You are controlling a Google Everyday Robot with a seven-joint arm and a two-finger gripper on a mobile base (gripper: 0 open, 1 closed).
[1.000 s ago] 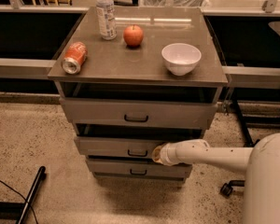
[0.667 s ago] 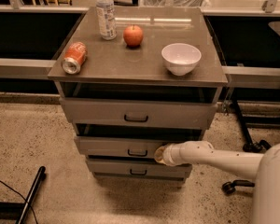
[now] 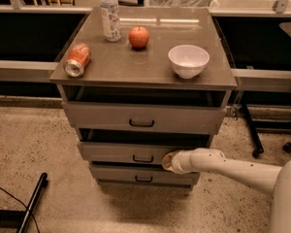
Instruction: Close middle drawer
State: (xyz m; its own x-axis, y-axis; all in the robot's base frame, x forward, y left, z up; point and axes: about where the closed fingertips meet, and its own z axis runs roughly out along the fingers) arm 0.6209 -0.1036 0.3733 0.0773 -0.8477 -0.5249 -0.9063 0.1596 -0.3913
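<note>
The middle drawer [image 3: 111,151] is a low grey front with a small dark handle [image 3: 142,158], standing out a little from the cabinet with a dark gap above it. My white arm reaches in from the lower right. The gripper [image 3: 167,161] is pressed against the drawer front just right of the handle. The top drawer [image 3: 140,118] also stands out a little. The bottom drawer [image 3: 143,175] sits below.
On the cabinet top [image 3: 150,67] are a lying red can [image 3: 77,60], a water bottle [image 3: 109,12], a red apple [image 3: 138,36] and a white bowl [image 3: 188,60]. A black leg [image 3: 31,203] lies on the floor at left. A chair base [image 3: 254,144] stands right.
The arm has shifted slightly to the right; the gripper stays on the front beside the handle. The drawer looks unmoved.
</note>
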